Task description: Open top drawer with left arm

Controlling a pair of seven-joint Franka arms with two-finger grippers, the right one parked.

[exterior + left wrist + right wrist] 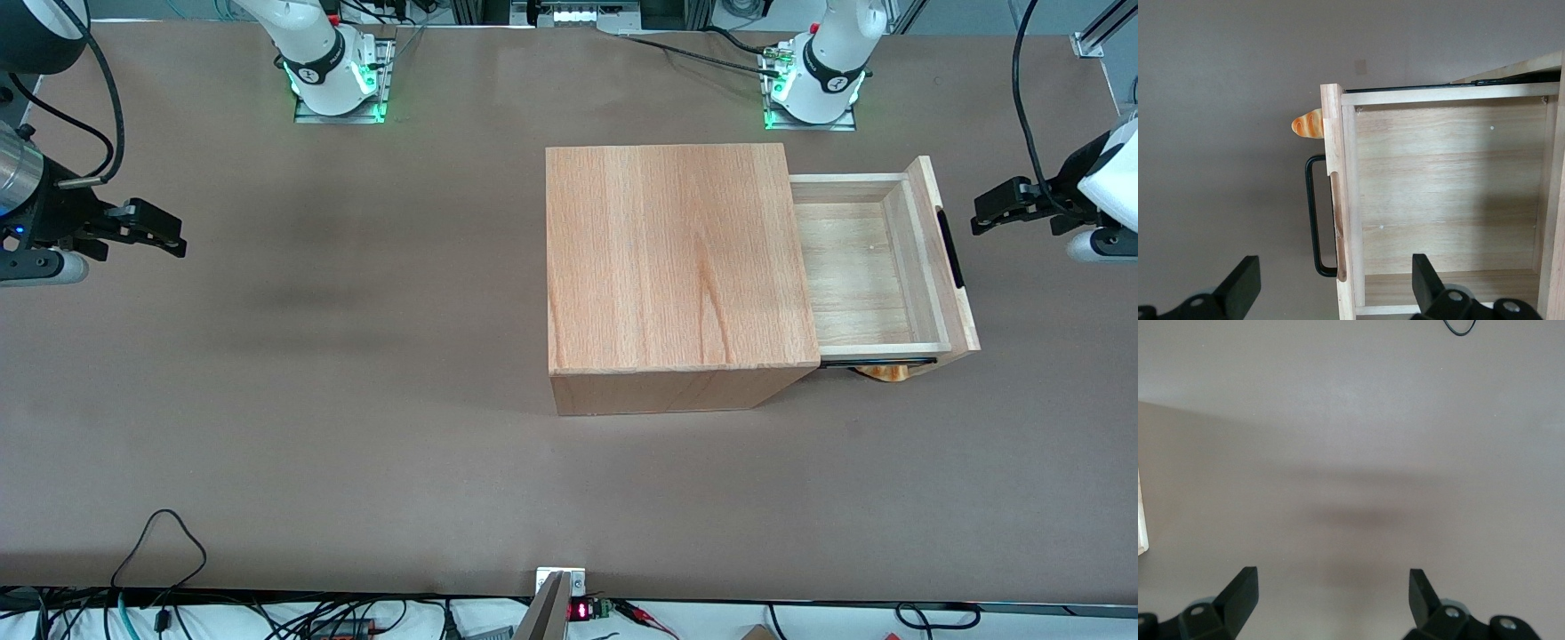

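Observation:
The top drawer (853, 267) stands pulled well out of the big wooden box (676, 258), toward the working arm's end of the table, and its light-wood inside is bare. A slim black bar handle (953, 249) runs along its front panel. My left gripper (978, 216) hangs a short way in front of that panel, apart from the handle, open and holding nothing. In the left wrist view the open gripper (1335, 268) is clear of the drawer, with the handle (1313, 213) and the front panel only appearing to lie between its fingers (1245, 277).
A small orange, bread-like object (885, 372) (1307, 125) peeks out from under the drawer at the side nearer the front camera. The arm bases stand along the table edge farthest from the camera. Cables lie along the near edge.

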